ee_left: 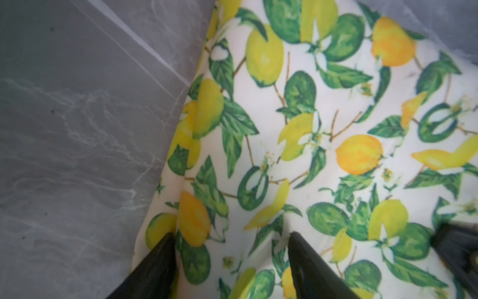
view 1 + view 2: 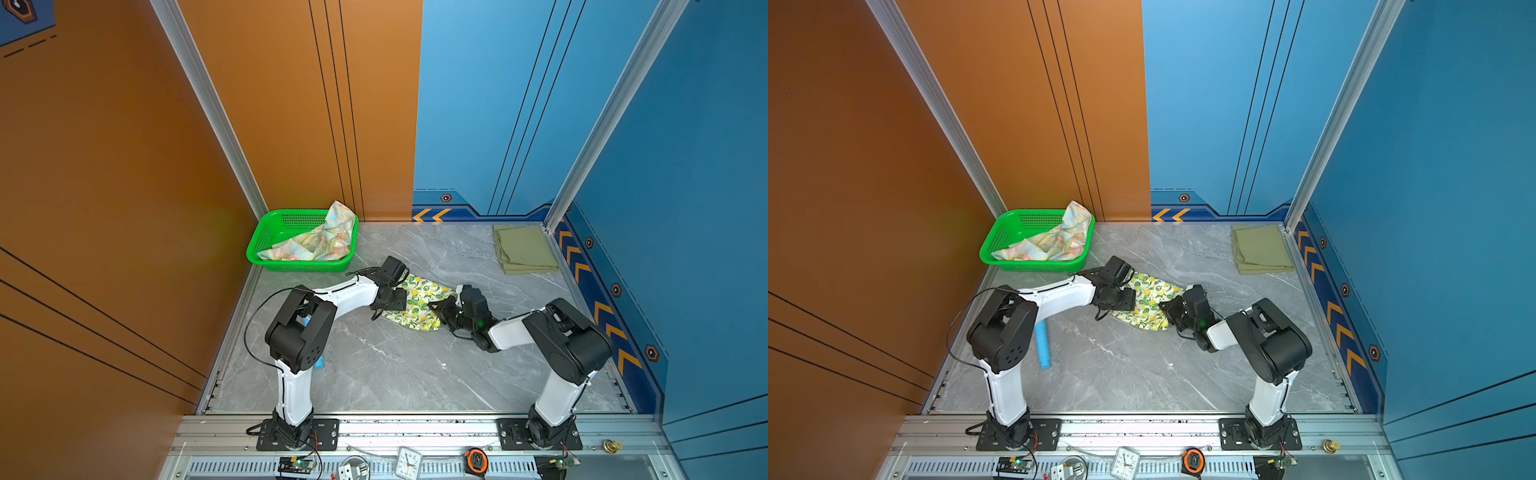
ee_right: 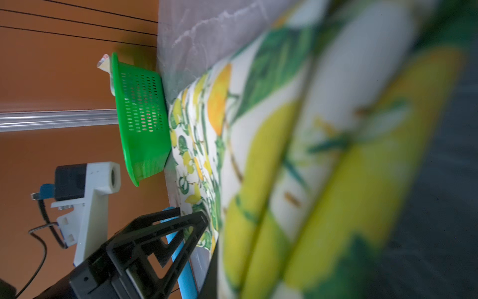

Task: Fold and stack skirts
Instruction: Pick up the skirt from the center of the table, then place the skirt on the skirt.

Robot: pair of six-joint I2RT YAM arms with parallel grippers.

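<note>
At desk centre lies the lemon skirt; left pincer stands apart over one end, right pincer clamped on the opposite edge. Far right corner: olive skirt, folded. Far left corner: pastel skirt in basket.

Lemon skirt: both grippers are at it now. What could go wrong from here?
1. The right gripper is shut, seemingly on one edge of the lemon skirt, while the left gripper is open over the opposite edge; a one-sided pull would likely drag and bunch the cloth.
2. The grippers sit close together, so they might collide.
3. The blue toy lies under the left arm; a low sweep might knock it.
</note>
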